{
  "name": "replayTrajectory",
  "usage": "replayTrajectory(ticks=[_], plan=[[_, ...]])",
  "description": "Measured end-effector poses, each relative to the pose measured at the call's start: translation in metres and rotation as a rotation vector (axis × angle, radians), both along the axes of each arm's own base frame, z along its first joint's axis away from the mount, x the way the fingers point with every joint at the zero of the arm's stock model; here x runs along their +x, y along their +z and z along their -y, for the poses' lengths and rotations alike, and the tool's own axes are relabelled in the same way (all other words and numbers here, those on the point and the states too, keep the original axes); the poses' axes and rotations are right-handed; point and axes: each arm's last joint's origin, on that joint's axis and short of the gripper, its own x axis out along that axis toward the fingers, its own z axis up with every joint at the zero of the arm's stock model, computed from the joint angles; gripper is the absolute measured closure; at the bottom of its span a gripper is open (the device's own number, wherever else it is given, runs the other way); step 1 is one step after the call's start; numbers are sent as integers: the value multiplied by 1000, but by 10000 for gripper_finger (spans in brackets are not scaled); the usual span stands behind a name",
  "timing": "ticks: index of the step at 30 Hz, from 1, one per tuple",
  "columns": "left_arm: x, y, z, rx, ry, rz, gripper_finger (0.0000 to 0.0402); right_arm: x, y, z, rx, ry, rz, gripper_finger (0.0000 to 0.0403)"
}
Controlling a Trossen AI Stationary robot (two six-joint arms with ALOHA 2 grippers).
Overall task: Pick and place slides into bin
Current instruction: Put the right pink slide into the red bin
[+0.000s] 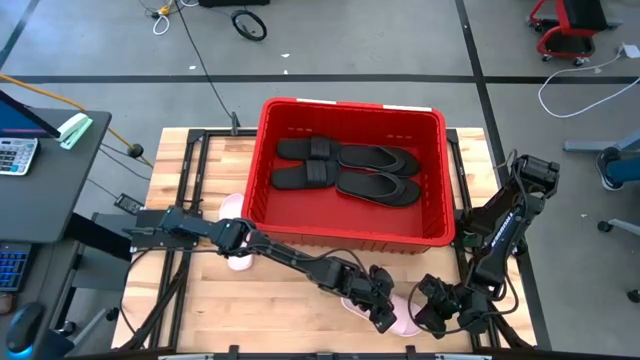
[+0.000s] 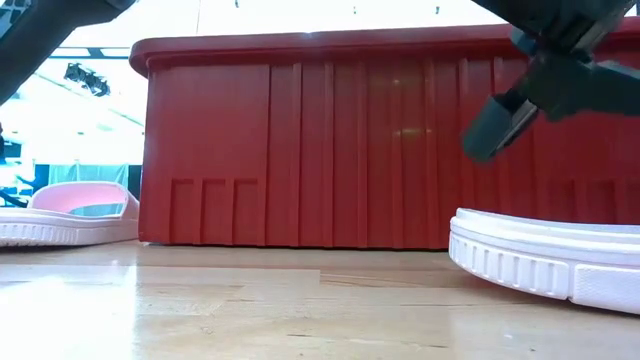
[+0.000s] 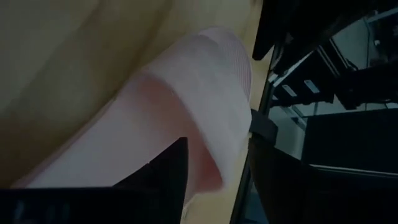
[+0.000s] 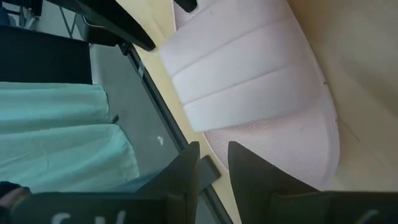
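Slides: 4 black (image 1: 345,168) lie in bin (image 1: 350,232); 2 pink on table (image 1: 200,310). One pink slide (image 1: 404,322) lies between both grippers at front edge; other pink (image 2: 70,212) far left of them, beside bin. L gripper (image 1: 382,314) is part open near slide's band (image 3: 205,112). R gripper (image 4: 212,163) narrowly spread just beside that slide, holding nothing.

- Your left arm (image 1: 270,250) is matte black: blocky joint housings linked by slim round tubes.
- Your right arm (image 1: 505,225) matches it, with faint white lettering along one link.
- Thin black cables loop beside both arms.
- Your right gripper's fingers (image 4: 249,171) are flat, dark, wedge-shaped plates.
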Motion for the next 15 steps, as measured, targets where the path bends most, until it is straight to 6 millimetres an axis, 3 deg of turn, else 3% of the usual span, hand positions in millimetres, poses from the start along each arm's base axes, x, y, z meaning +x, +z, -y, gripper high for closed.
replayTrajectory(ticks=[11, 15], plan=[[10, -32, 6, -45, 55, 39, 230, 1, -1, 1, -4, -10, -6, 313], [12, -26, 7, -54, 49, 74, 258, 0, -1, 2, -13, -9, -10, 313]])
